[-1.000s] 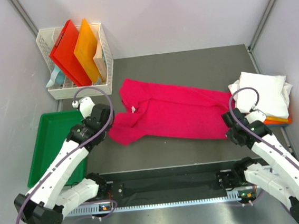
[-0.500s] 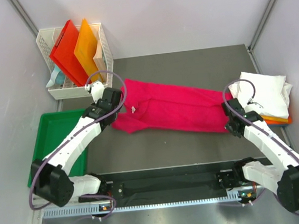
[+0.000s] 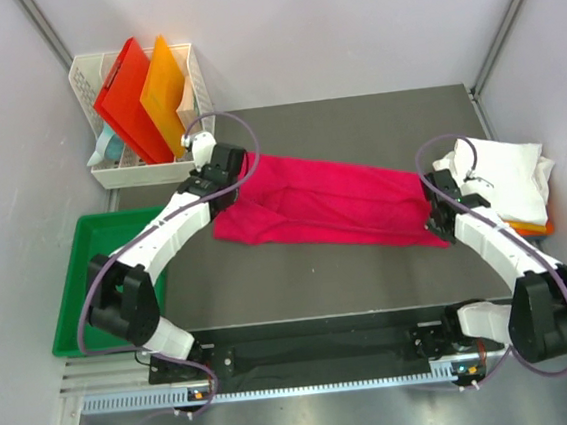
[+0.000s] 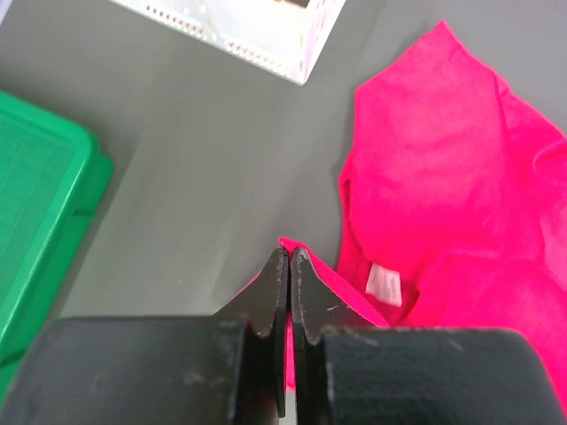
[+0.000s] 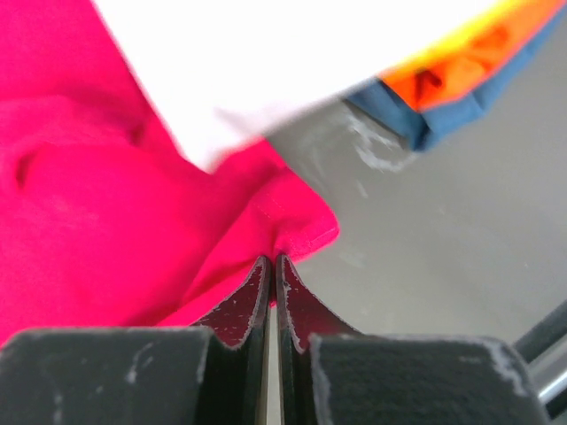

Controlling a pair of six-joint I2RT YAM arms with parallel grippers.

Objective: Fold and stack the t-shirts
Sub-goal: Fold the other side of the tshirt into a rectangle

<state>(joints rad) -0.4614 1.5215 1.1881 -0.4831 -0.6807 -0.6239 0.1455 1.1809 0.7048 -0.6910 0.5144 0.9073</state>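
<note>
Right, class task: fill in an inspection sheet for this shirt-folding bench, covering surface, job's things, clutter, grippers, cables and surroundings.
Surface: grey table, whitish scuff near the stack.
Job's things: pink t-shirt stretched between the arms; folded white shirt tops a stack over an orange shirt and a blue shirt at the right edge.
Clutter: white basket holding a red folder and an orange folder; green tray at left.
Grippers: left gripper shut on the pink t-shirt's left end; right gripper shut on its right corner.
Cables: purple left cable and right cable loop from the wrists.
Surroundings: pale walls.
</note>
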